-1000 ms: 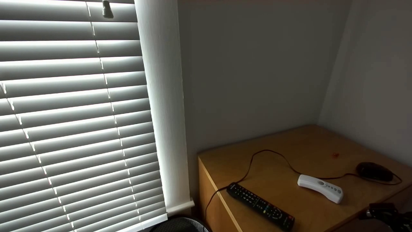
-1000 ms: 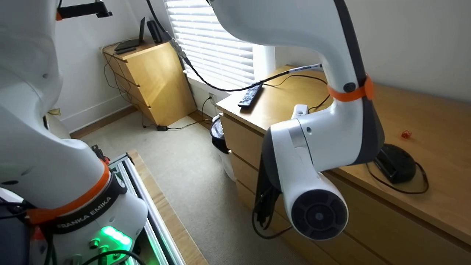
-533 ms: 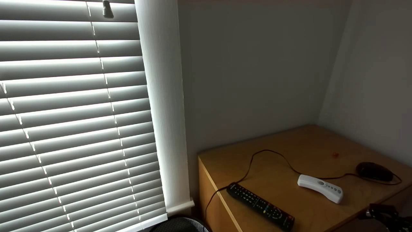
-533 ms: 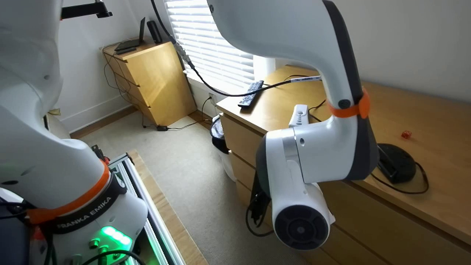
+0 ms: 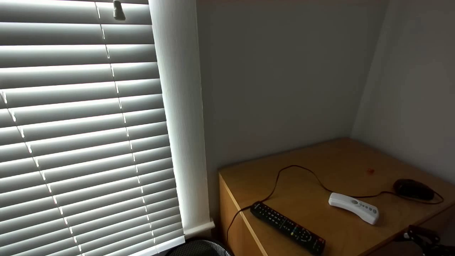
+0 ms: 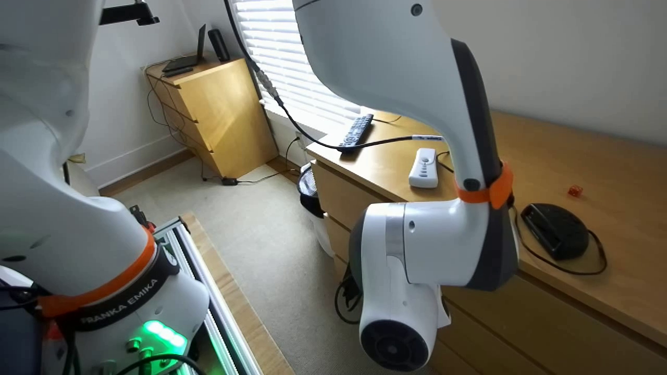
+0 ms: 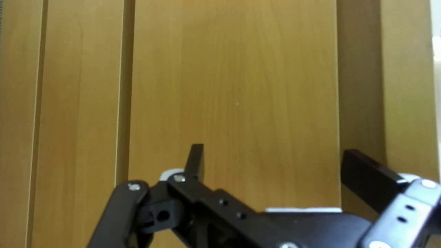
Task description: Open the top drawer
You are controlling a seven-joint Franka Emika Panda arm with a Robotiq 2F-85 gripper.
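Observation:
The top drawer is the wide wooden front panel filling the middle of the wrist view, which shows the dresser turned sideways. It looks closed. A dark recess runs between its upper edge and the dresser top's edge. My gripper is open and empty. One finger is over the panel and the other overlaps the recess; whether they touch cannot be told. In an exterior view part of the gripper shows beside the dresser's front edge. The top drawer also shows in an exterior view, partly behind my arm; there the gripper is hidden.
On the dresser top are a black remote, a white remote, a black device with a cord and a small red die. A waste bin stands at the dresser's end. Lower drawers lie below.
My arm has moved down and leftward in the exterior view that shows it, uncovering the white remote. The gripper has tilted slightly. The drawer and the objects on top have not moved.

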